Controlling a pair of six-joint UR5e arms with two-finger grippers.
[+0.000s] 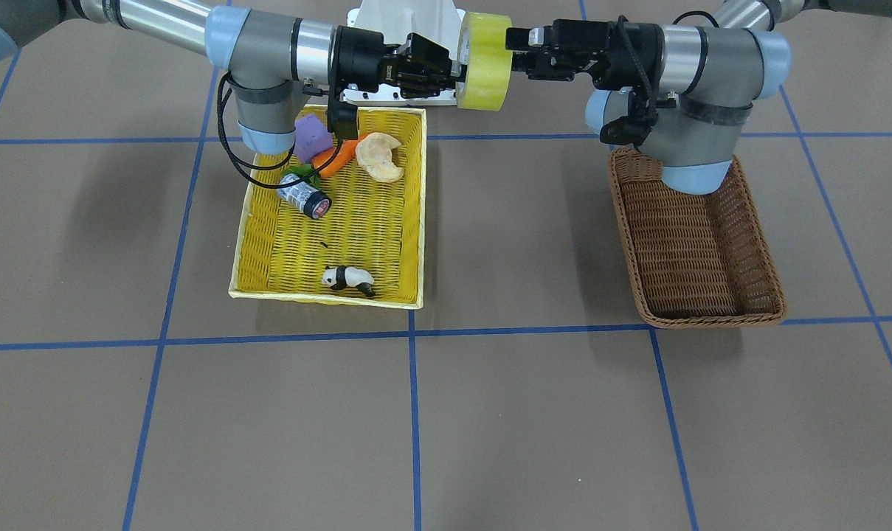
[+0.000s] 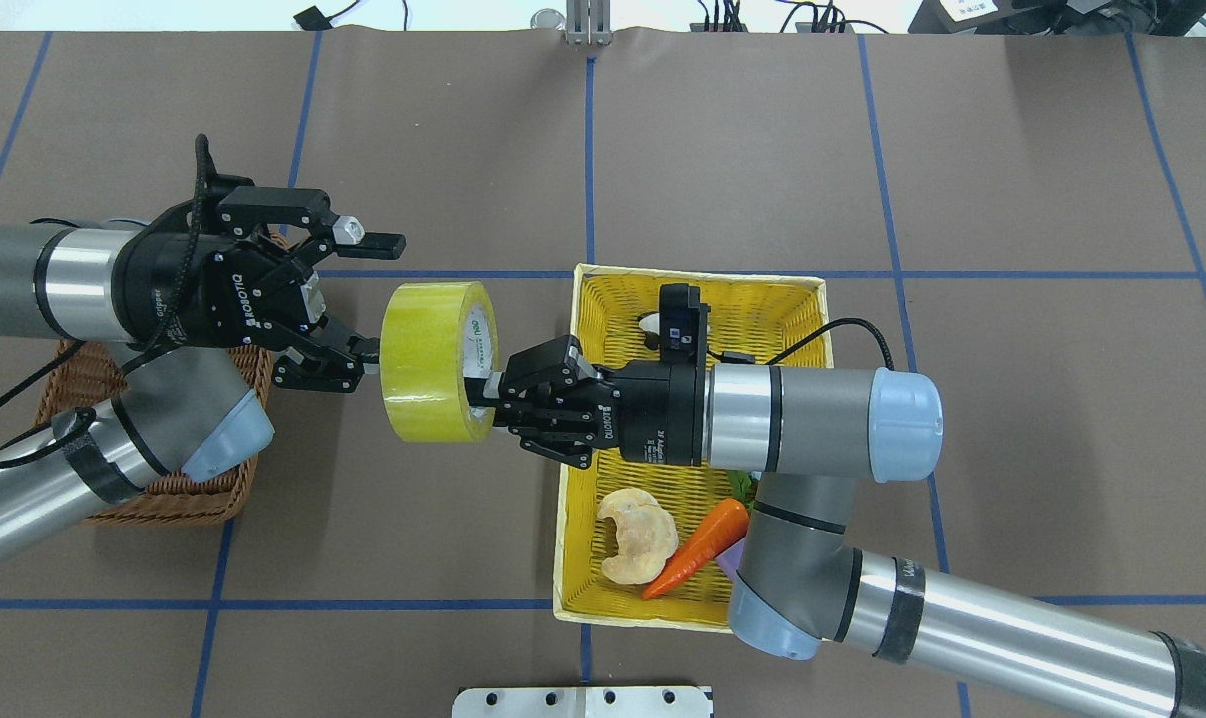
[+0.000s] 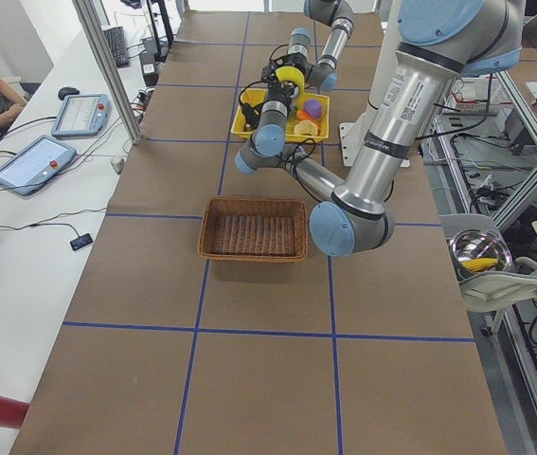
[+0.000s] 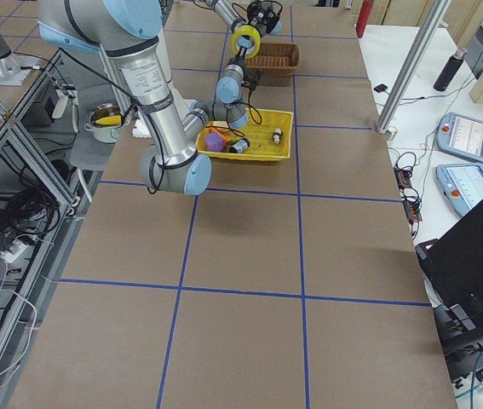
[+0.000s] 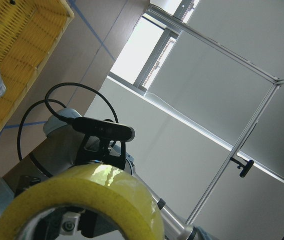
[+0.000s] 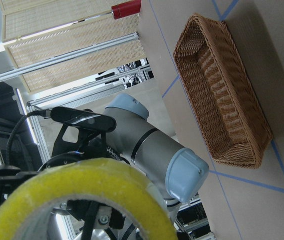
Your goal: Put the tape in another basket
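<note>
Midair, your right gripper (image 2: 485, 389) clamps the tape (image 2: 433, 361) by its rim, evidently presenting it so the left gripper (image 2: 375, 296), jaws spread wide, can carry it to the brown basket (image 2: 164, 494).

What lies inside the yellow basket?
A small bottle, panda figure, carrot, purple block and pale pastry-like piece lie in the yellow basket. The right arm covers one corner; anything there is hidden.
</note>
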